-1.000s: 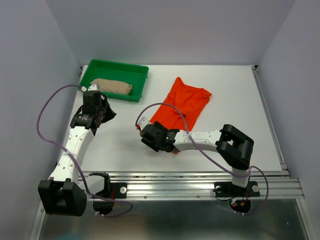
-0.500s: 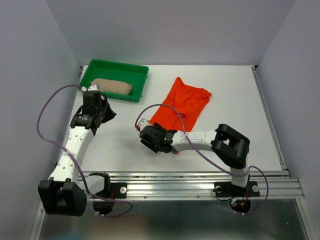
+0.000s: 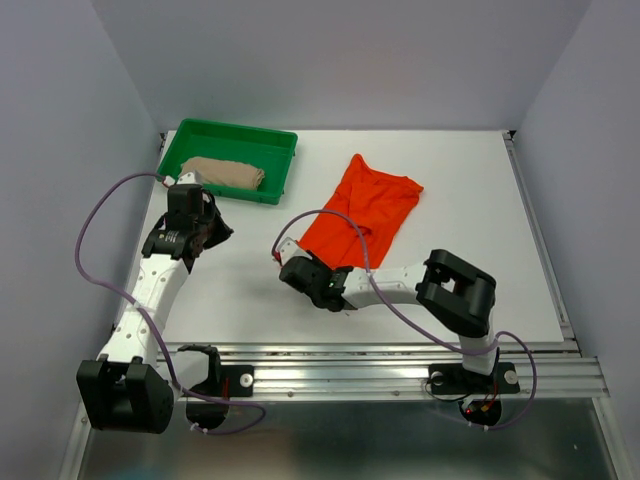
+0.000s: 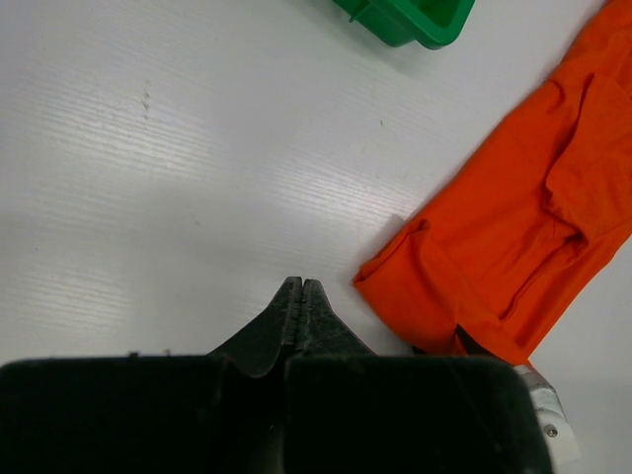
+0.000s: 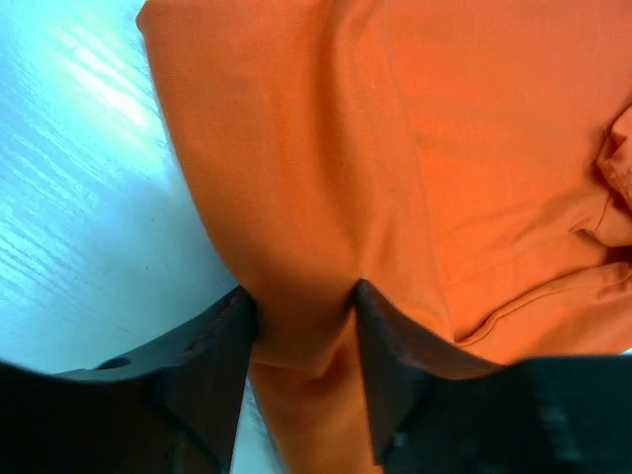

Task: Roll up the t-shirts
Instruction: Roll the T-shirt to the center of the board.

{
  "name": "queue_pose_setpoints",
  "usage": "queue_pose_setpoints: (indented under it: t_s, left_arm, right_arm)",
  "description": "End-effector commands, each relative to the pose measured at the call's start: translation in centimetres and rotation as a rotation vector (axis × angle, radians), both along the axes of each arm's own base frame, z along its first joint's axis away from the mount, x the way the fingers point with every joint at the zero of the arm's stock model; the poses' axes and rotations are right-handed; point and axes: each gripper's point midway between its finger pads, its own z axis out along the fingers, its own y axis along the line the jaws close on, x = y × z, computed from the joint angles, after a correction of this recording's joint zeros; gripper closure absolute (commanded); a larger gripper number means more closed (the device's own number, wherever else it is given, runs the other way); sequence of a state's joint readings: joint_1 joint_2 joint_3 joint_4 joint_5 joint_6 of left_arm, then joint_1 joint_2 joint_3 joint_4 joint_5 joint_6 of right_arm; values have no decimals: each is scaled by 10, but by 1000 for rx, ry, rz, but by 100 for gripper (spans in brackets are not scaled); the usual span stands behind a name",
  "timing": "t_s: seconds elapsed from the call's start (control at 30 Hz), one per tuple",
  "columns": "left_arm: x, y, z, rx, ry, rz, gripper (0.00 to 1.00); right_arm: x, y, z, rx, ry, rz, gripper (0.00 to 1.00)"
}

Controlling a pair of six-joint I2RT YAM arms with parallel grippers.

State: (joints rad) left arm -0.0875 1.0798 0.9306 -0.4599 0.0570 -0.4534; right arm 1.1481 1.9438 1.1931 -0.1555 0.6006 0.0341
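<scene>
Top view. The orange-red t-shirt [image 3: 362,210] lies flat on the white table [image 3: 470,230]. It is spread from about the centre out toward 1 o'clock, with a few creases, and is not rolled. The beige t-shirt [image 3: 222,173] sits bundled inside the green tray [image 3: 236,134] at the table's 10 o'clock corner.

Right claw [image 3: 304,265]: I have it low at the orange shirt's 7 o'clock end, with the arm lying across the table from its base at 5 o'clock. In the right wrist view a fold of orange cloth fills the gap between the two black fingers [image 5: 212,346] and touches both. A crease is drawn in at the right-hand finger. I log it as grasping the near end of the orange-red t-shirt. The rest of the shirt runs off toward 12 and 2 o'clock in that view, and bare table shows at 9 o'clock.

Left claw [image 4: 299,288]: clenched, tips pressed together with nothing between them. It hangs over bare table on the 9 o'clock side, just off the tray's 6 o'clock wall. In its wrist view the orange shirt's near corner lies at 3 o'clock from the tips, not touching them. A tray corner shows at 1 o'clock.

A purple cable [image 3: 92,225] loops off the left arm toward 9 o'clock.
</scene>
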Motion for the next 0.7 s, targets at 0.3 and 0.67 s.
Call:
queue_pose_setpoints:
  t_s: [0.3,0.67]
  left_arm:
    - [1,0,6,-6,-41,-10,100]
    - [-1,-2,3,-9,-38,-21,100]
  right_arm:
    - [3,-2,-7,56,49,-33,99]
    - [-8,24,22,361,360,19,99]
